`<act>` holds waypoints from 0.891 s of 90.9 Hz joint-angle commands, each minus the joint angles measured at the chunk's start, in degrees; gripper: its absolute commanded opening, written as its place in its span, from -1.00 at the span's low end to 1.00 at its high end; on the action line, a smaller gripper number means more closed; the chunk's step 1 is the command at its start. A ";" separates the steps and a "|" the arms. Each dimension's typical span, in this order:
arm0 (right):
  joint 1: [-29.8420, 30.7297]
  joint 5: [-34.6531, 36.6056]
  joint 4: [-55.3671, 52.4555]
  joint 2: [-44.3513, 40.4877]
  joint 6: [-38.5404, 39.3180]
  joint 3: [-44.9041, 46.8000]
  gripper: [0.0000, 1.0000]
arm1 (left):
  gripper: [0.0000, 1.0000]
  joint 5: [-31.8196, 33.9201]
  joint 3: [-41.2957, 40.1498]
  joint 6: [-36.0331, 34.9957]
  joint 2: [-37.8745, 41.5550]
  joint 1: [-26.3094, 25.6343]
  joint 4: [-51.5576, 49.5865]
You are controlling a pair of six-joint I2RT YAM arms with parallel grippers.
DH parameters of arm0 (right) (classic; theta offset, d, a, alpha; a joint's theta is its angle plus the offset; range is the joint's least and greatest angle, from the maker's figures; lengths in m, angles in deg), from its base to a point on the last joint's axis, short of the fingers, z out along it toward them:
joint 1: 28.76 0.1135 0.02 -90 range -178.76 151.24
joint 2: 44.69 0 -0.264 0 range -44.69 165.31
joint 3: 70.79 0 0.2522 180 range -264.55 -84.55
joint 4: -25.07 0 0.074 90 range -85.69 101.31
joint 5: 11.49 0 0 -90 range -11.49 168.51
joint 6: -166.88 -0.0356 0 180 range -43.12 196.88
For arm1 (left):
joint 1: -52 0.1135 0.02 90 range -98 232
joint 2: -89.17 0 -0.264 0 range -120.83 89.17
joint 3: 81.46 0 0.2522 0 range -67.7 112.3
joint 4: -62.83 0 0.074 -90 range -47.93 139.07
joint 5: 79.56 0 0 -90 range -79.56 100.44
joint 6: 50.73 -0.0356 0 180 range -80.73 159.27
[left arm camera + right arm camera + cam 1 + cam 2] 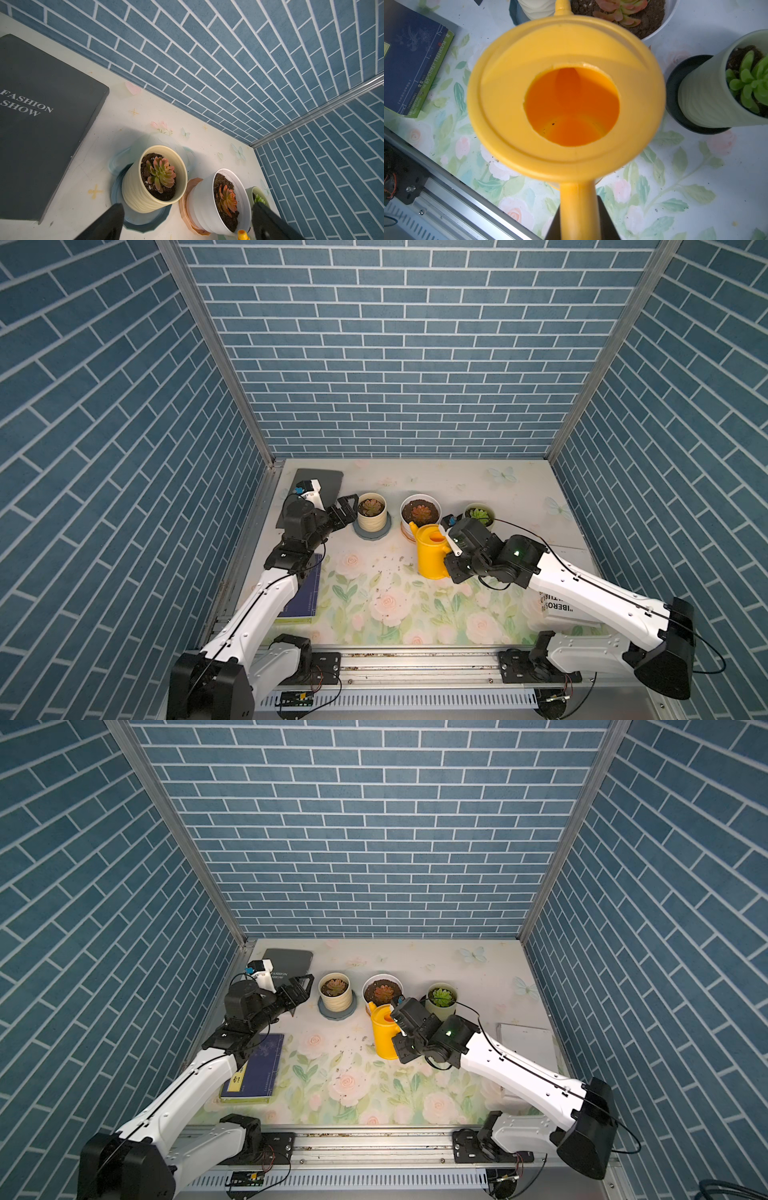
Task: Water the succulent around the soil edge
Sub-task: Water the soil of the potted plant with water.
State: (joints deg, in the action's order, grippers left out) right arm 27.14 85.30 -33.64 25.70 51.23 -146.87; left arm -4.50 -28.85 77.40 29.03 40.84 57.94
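The left gripper (348,509) hangs with its jaws apart and empty, just beside the cream pot (371,523), toward the far left corner of the surface (374,572). The succulent (370,506) sits in that pot on a grey-blue saucer (360,536), near the far edge and left of the middle. It is a small rosette of fleshy, pointed leaves, dull red at the tips. The pot is ribbed and matte, and the soil edge (145,166) is a thin, crumbly dark ring that shows no sign of wetting. The yellow watering can (432,558), smooth plastic with a round open top, stands upright near the middle. Its short spout (413,526) lies close to the neighbouring white pot (420,531), not over the cream one. The right gripper (580,220) is clamped on the can's handle. As I judge it, only the grasp is done. Carrying, tilting and circling the rim remain.
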 commanded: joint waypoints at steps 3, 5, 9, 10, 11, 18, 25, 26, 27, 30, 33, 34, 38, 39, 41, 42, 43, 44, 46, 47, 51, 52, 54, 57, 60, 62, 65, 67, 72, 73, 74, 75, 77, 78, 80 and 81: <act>0.53 3.24 -3.00 -1.31 -2.91 -1.77 -1.00 | 1.00 -0.72 0.03 -0.34 -0.16 -0.24 0.83; 0.59 3.48 -3.29 -1.55 -3.16 -1.75 -1.00 | 1.00 -0.71 -0.02 -0.34 -0.16 -0.22 0.81; 0.59 3.89 -3.93 -2.33 -3.61 -1.60 -1.00 | 1.00 -0.75 -0.05 -0.34 -0.20 -0.24 0.81; 0.56 3.91 -4.06 -2.48 -3.66 -1.54 -1.00 | 1.00 -0.73 -0.07 -0.34 -0.13 -0.26 0.81; 0.59 4.01 -4.21 -2.60 -3.81 -1.51 -1.00 | 1.00 -0.72 -0.08 -0.34 -0.14 -0.26 0.81; 0.57 5.01 -5.36 -3.51 -4.66 -1.12 -1.00 | 1.00 -0.76 -0.03 -0.34 -0.13 -0.26 0.88; 0.62 6.18 -6.58 -4.30 -5.60 -0.96 -1.00 | 1.00 -0.75 0.06 -0.29 -0.16 -0.25 0.89; 0.66 6.38 -6.79 -4.47 -5.67 -0.96 -1.00 | 1.00 -0.77 0.07 -0.27 -0.20 -0.21 0.94; 0.64 6.52 -6.89 -4.60 -5.78 -0.96 -1.00 | 1.00 -0.78 0.03 -0.26 -0.18 -0.20 0.91; 0.60 7.03 -7.61 -4.93 -6.14 -1.14 -1.00 | 1.00 -0.81 0.08 -0.25 -0.17 -0.25 0.97; 0.63 7.75 -8.19 -5.20 -6.50 -1.32 -1.00 | 1.00 -0.83 0.03 -0.25 -0.13 -0.27 0.98; 0.62 7.95 -8.56 -5.32 -6.60 -1.40 -1.00 | 1.00 -0.81 0.01 -0.25 -0.14 -0.27 0.98; 0.59 8.80 -9.66 -5.58 -6.89 -1.70 -1.00 | 1.00 -0.86 0.01 -0.25 -0.16 -0.20 0.98; 0.56 8.92 -9.91 -5.55 -6.97 -1.73 -1.00 | 1.00 -0.87 0.00 -0.25 -0.16 -0.23 0.98; 0.60 9.22 -10.29 -5.56 -7.09 -1.81 -1.00 | 1.00 -0.94 -0.02 -0.20 -0.20 -0.19 0.98; 0.56 9.39 -10.45 -5.54 -7.16 -1.87 -1.00 | 1.00 -0.96 -0.06 -0.18 -0.13 -0.23 0.98; 0.63 9.52 -10.61 -5.53 -7.19 -1.85 -1.00 | 1.00 -0.96 -0.07 -0.17 -0.14 -0.25 0.98; 0.62 9.58 -10.87 -5.53 -7.25 -1.84 -1.00 | 1.00 -0.97 -0.04 -0.17 -0.15 -0.26 0.98; 0.55 9.72 -11.13 -5.42 -7.40 -1.84 -1.00 | 1.00 -0.90 -0.01 -0.16 -0.15 -0.24 0.98; 0.58 9.82 -11.30 -5.43 -7.49 -1.84 -1.00 | 1.00 -0.94 -0.01 -0.21 -0.20 -0.21 0.98; 0.55 10.07 -11.47 -5.42 -7.63 -1.84 -1.00 | 1.00 -0.91 0.05 -0.16 -0.13 -0.22 0.98; 0.54 10.03 -11.38 -5.39 -7.65 -1.79 -1.00 | 1.00 -0.89 0.07 -0.16 -0.10 -0.24 0.94; 0.64 10.01 -11.39 -5.32 -7.66 -1.80 -1.00 | 1.00 -0.91 0.04 -0.18 -0.14 -0.26 0.97; 0.62 9.92 -11.31 -5.28 -7.66 -1.90 -1.00 | 1.00 -0.95 0.00 -0.24 -0.03 -0.27 0.91; 0.59 9.87 -11.26 -5.20 -7.54 -2.06 -1.00 | 1.00 -0.88 0.07 -0.25 0.04 -0.20 0.90; 0.57 9.64 -11.29 -5.05 -7.39 -2.24 -1.00 | 1.00 -0.81 0.08 -0.25 0.09 -0.23 0.89; 0.61 9.37 -11.17 -4.90 -7.09 -2.58 -1.00 | 1.00 -0.83 0.07 -0.25 0.03 -0.25 0.82; 0.61 8.99 -11.05 -4.78 -6.71 -2.79 -1.00 | 1.00 -0.82 0.06 -0.25 0.11 -0.20 0.81; 0.91 7.82 -10.55 -4.39 -5.93 -3.55 -1.00 | 1.00 -0.84 0.06 -0.27 0.15 -0.24 0.81; 0.98 7.59 -10.49 -4.26 -5.74 -3.70 -1.00 | 1.00 -0.82 0.07 -0.26 0.13 -0.21 0.76; 1.06 7.39 -10.32 -4.15 -5.56 -3.91 -1.00 | 1.00 -0.80 0.12 -0.25 0.12 -0.24 0.74; 1.28 7.29 -10.15 -4.05 -5.38 -4.10 -1.00 | 1.00 -0.84 0.10 -0.30 0.07 -0.25 0.73; 1.73 7.15 -9.96 -3.60 -5.20 -4.51 -1.00 | 1.00 -0.81 0.09 -0.26 0.14 -0.24 0.72; 2.00 7.17 -9.93 -3.42 -5.11 -4.71 -1.00 | 1.00 -0.80 0.13 -0.25 0.17 -0.21 0.76; 2.43 7.23 -9.82 -3.00 -5.00 -5.19 -1.00 | 1.00 -0.79 0.12 -0.25 0.24 -0.21 0.79; 2.67 7.21 -9.77 -2.73 -4.97 -5.45 -1.00 | 1.00 -0.79 0.10 -0.25 0.22 -0.24 0.80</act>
State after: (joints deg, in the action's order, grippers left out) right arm 27.95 92.66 -44.19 21.64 45.66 -148.84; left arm -4.91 -28.85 77.43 29.03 40.84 57.94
